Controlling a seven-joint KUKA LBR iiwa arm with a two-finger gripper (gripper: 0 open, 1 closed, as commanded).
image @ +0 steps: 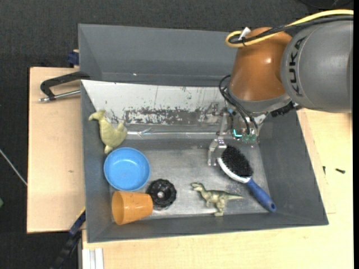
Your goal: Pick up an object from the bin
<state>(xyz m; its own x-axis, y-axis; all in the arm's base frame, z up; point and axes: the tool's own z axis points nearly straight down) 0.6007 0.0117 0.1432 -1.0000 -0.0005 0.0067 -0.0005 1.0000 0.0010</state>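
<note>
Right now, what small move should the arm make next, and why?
Probably a slight shift over the brush. The gripper sits low by the upper left edge of the brush's head, off its middle. The brush is the nearest thing: the small dinosaur lies nearer the front wall, and the bowl is far left.

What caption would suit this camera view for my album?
Robot gripper poised beside a blue-handled hairbrush in the grey bin.
</note>
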